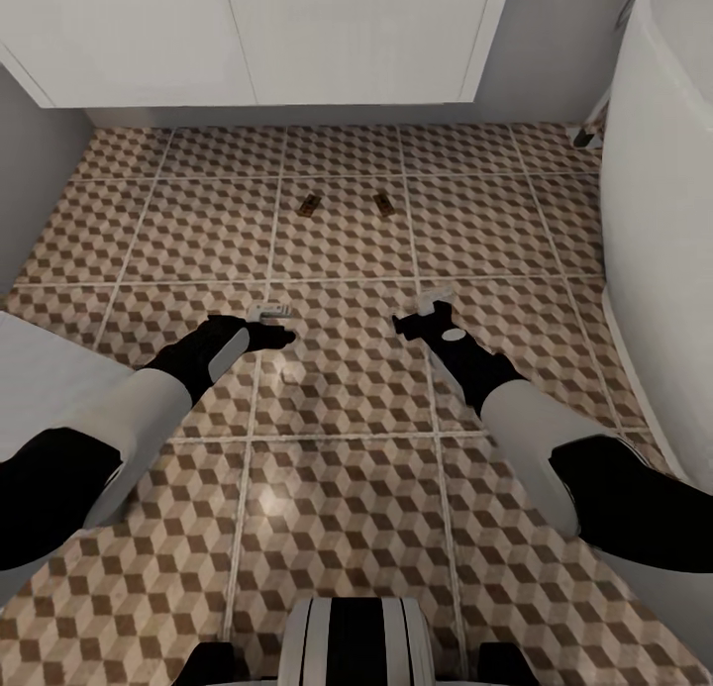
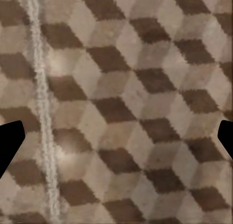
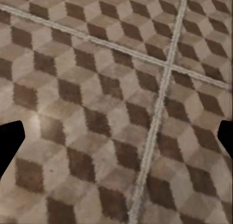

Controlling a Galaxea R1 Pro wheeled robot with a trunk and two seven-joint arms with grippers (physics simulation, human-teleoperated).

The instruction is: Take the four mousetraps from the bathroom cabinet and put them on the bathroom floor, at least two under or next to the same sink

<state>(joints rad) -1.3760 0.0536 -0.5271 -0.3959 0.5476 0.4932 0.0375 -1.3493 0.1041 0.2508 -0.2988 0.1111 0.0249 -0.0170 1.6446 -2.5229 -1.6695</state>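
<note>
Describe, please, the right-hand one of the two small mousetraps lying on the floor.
Start at the plain white boxy vanity along the far wall. On the cube-patterned tile floor before it lie two small tan mousetraps; yours is nearer the white bathtub, its twin leftward.

Floor point(image 1: 347, 488): large square tiles, brown, beige and white cube print, pale grout lines; soft glare patch on the near tiles. Far side: white cabinet unit point(image 1: 257, 33), flat door fronts, shadowed recess along its base. Grey wall point(image 1: 30, 171) at left, another grey strip point(image 1: 555, 43) beside the unit. Right edge: tall curved white bathtub side point(image 1: 659, 250) meeting the tiles. Light even, diffuse.
</note>
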